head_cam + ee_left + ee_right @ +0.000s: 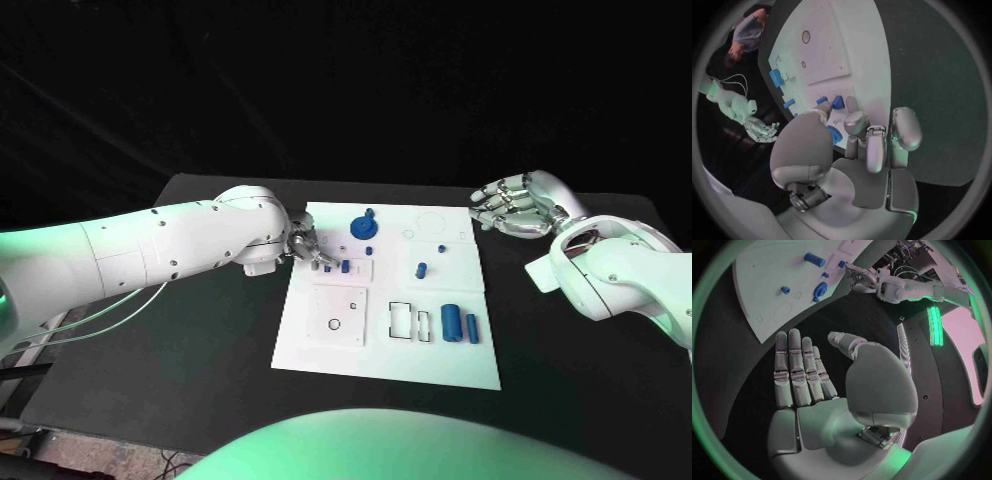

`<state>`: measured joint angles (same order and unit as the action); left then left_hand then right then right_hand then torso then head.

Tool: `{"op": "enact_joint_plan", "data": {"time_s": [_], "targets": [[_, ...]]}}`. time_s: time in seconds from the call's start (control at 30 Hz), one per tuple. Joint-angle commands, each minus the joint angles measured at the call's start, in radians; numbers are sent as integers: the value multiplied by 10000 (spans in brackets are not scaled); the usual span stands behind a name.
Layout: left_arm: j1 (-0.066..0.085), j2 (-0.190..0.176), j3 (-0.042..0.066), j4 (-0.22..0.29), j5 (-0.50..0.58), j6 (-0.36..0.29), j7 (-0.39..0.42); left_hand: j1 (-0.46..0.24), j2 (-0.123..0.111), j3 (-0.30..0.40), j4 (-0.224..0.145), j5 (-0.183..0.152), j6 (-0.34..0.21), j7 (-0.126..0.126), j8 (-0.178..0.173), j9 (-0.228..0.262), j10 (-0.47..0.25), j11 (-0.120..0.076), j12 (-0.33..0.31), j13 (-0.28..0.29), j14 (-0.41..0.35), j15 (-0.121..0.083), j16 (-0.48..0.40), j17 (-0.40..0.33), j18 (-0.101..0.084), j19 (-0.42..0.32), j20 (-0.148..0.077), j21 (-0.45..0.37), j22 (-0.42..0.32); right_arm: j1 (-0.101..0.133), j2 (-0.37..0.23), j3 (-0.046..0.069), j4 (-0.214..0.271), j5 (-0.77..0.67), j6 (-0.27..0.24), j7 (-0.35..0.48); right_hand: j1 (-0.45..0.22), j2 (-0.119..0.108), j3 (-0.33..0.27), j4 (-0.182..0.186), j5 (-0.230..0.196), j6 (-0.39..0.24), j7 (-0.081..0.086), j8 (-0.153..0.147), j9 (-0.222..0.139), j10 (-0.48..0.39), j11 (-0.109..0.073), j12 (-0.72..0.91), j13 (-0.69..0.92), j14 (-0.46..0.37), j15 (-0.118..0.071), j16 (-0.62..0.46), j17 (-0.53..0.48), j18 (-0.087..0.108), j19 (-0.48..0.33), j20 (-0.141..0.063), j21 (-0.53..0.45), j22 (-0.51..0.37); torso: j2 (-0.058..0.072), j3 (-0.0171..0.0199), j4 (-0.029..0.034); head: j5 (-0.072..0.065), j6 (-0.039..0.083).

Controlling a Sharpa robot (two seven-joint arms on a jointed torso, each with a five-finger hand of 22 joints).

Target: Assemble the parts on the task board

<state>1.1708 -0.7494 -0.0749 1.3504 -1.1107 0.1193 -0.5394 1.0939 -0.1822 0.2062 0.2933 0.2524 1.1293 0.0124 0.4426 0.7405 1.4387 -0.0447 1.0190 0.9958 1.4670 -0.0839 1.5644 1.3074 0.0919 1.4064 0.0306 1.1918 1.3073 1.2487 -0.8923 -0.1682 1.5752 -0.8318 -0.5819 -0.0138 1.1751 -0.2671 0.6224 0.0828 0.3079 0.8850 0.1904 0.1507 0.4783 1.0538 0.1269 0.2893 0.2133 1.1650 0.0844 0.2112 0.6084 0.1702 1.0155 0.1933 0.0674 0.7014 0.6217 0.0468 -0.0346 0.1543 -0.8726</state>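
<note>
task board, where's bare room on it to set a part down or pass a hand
Free: the task board's near strip, below the square panel and the two long blue parts, and the far right corner by the faint circle. Crowded: the far left area, where the left hand works among small blue parts beside the round blue part.

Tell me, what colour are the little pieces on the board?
Blue parts, clearest in the head view.

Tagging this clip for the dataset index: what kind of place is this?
Probably a robotics lab test bench, not a home or a factory line. A black table set against dark drapes carries a white task board with small blue parts, and cables run beside the left arm.
</note>
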Motion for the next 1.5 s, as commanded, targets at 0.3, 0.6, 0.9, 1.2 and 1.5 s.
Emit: {"op": "enact_joint_plan", "data": {"time_s": [0.3, 0.6, 0.9, 1.2, 1.5], "targets": [[110, -369, 284, 521, 770, -1388, 771, 68, 84, -377, 0, 1095, -334, 93, -152, -16, -357, 63, -692, -626, 1038, -37, 64, 2634, -71, -225, -10, -492, 1500, -10, 11, 2, -42, 129, 297, 9, -46, 57, -23, -47, 72, -28, 91, 20, -31, -37, 106, -96, -57, -135, 30, -105, -4, 83, -135, 47, -44, -67, -10, 11, 10, -26, 0], [144, -401, 328, 515, 2066, -2482, 2042, 776, 499, -2086, 5, 64, -3177, 1099, -239, 2, -3835, 956, -3776, -3509, -2522, 786, -4513, -3586, 830, -3601, 696, -7293, -662, -18, -18, 2, -56, 138, 238, 24, -17, 86, -3, -66, 76, -39, 97, 17, -40, -48, 112, -111, -79, -148, 35, -120, 1, 87, -157, 55, -38, -90, 2, -1, 27, -92, 0], [6, -57, 214, 377, 736, -4138, 4685, 3669, 724, -1737, 8, 152, -3336, 1260, -484, -1230, -4325, 1112, -4793, -5148, -3446, 887, -5829, -5371, 864, -3320, 876, -8257, -1211, -36, -37, 2, -45, 95, 212, 40, 40, 102, 22, -117, 80, -47, 102, 18, -52, -63, 120, -134, -114, -172, 44, -147, 6, 91, -187, 67, -29, -125, 12, -14, 12, -198, 0], [-291, 472, 38, -34, -2085, -4423, 6421, 4584, 171, -800, -34, -165, -2684, 957, -1518, -2539, -4084, 1204, -7057, -7335, -2925, 831, -7563, -6233, 905, -2784, 811, -9308, -2069, -55, -46, 2, -25, -60, 258, -84, 248, 165, 95, -333, 26, -64, 152, 30, -112, -243, 186, -336, -302, -240, 88, -250, 22, 94, -225, 103, 3, -227, 35, -4, 5, -266, 0], [-382, 976, -29, -579, -3598, -3181, 6004, 4501, -218, 17, -75, -282, -2467, 1128, -1962, -2897, -4147, 1236, -7787, -8040, -1856, 743, -5058, -4465, 794, -2035, 662, -8202, -957, -57, -51, 2, -4, -155, 189, -191, 249, 173, 97, -341, 26, -77, 162, 26, -123, -252, 196, -355, -324, -270, 99, -277, 16, 91, -242, 111, 0, -242, 31, -7, 4, -323, 0]]}}
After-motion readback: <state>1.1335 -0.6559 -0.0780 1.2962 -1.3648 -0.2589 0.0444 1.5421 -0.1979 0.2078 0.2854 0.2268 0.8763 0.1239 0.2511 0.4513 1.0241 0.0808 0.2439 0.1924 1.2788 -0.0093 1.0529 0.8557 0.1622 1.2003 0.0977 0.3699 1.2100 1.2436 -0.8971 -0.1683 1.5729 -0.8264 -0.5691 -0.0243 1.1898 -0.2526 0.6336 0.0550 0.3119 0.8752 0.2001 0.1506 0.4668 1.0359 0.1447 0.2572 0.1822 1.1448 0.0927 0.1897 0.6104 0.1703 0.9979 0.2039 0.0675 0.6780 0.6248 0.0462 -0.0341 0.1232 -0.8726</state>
